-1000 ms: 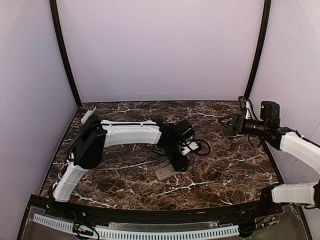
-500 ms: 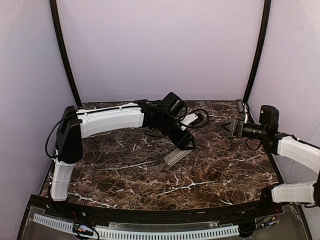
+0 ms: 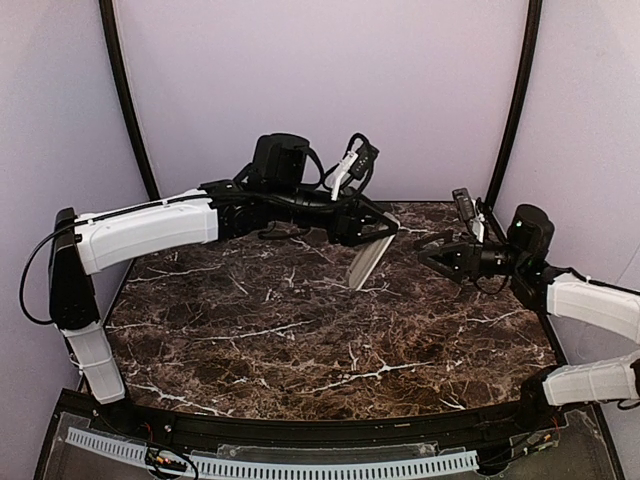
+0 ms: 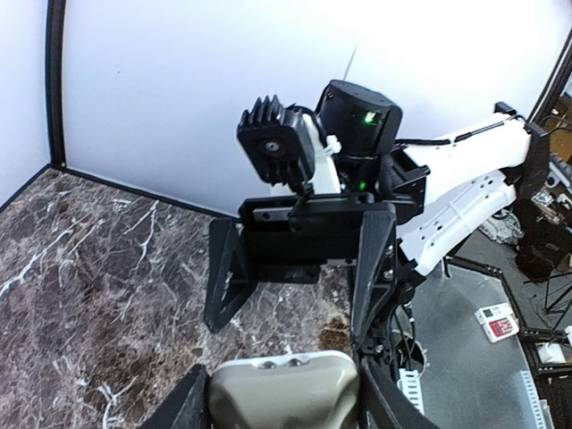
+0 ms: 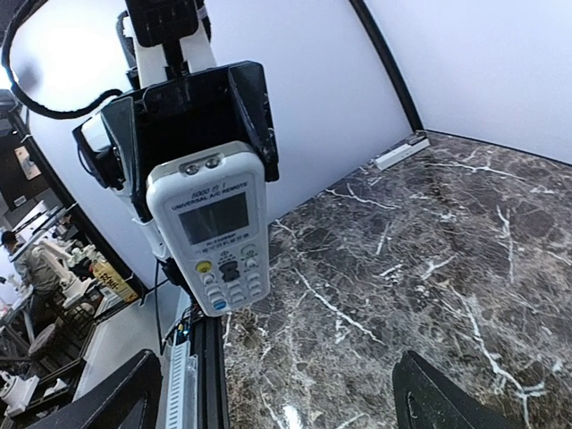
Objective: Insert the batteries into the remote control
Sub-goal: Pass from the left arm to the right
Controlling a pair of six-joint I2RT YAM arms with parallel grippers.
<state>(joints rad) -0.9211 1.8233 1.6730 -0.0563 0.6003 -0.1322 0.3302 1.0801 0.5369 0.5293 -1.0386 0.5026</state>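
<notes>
Over the table (image 3: 300, 340) near its far edge, the left gripper (image 3: 384, 230) clamps the remote control (image 3: 367, 262) aloft; the right gripper (image 3: 430, 250) faces it, fingers spread apart

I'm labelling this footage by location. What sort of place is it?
Probably a robotics lab test booth: a marble-patterned table boxed in by plain lilac walls, the left gripper holding up a remote control, and a cluttered work area outside.

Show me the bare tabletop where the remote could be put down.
Bare: the table from its near edge to below the held remote control. Crowded: back right, where the left end effector holds it aloft facing the open right end effector.
</notes>
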